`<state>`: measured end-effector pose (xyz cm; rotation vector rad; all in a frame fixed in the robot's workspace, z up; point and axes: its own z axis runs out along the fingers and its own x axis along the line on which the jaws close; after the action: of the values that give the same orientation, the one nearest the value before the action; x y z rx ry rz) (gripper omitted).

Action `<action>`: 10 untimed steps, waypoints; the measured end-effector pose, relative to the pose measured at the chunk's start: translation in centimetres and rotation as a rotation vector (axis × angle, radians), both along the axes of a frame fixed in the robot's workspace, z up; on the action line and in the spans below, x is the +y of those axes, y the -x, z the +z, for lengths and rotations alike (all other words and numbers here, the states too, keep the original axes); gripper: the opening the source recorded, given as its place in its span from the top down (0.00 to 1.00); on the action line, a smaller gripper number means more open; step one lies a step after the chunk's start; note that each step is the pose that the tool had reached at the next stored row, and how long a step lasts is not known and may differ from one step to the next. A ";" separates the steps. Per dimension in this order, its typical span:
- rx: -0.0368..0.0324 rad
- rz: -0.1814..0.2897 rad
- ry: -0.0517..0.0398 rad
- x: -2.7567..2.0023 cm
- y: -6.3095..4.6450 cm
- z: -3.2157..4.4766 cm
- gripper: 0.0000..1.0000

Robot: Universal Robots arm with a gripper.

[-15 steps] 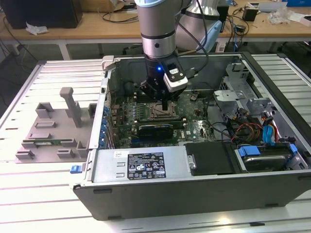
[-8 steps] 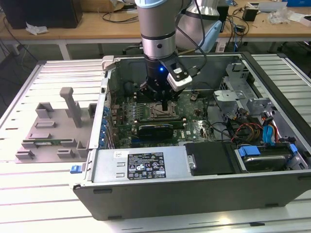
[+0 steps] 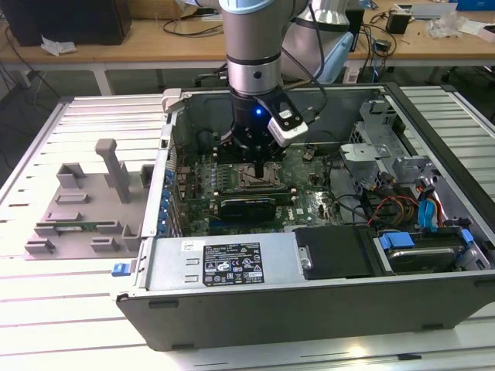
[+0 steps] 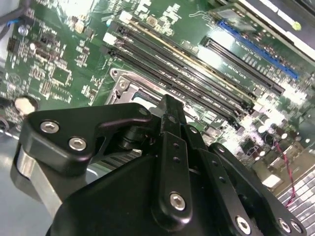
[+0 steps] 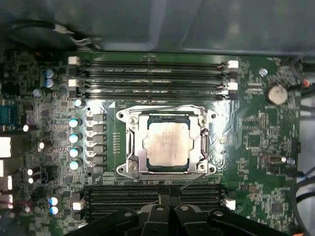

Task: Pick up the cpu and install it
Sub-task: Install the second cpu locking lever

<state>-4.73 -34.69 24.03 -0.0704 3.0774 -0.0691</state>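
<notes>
Arm (image 3: 251,54) reaching straight down into an open computer case (image 3: 309,309) in the exterior view, its gripper (image 3: 257,171) poised just above the socket (image 3: 256,179) near the middle of the green motherboard (image 3: 309,202). Case walls ring the board on all sides, with drive bays and cables crowding the exterior view's right; a grey plastic tray (image 3: 77,212) sits on the slatted table (image 3: 46,309), right beside the case on the exterior view's left.

Black linkages of the gripper (image 4: 170,110) converge over the socket frame (image 4: 120,83) in the second wrist view, memory slots (image 4: 187,61) running just beyond; the fingers are closed.

Seated flat in the socket (image 5: 130,142) in the first wrist view is the cpu (image 5: 168,145), its silvery top exposed inside the metal frame, memory slots flanking both sides and capacitors (image 5: 74,142) lined beside it.
</notes>
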 end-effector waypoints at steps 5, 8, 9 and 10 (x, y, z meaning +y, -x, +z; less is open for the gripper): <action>0.0001 0.034 -0.0001 -0.89 0.2 -0.11 0.89; -0.0001 0.033 -0.0001 -0.92 0.9 -0.53 0.89; 0.0000 0.032 0.0000 -0.92 1.2 -0.67 0.89; 0.0000 0.032 0.0000 -0.93 1.2 -0.71 0.89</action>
<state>-5.96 -35.62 23.32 -0.1193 3.0753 -0.0676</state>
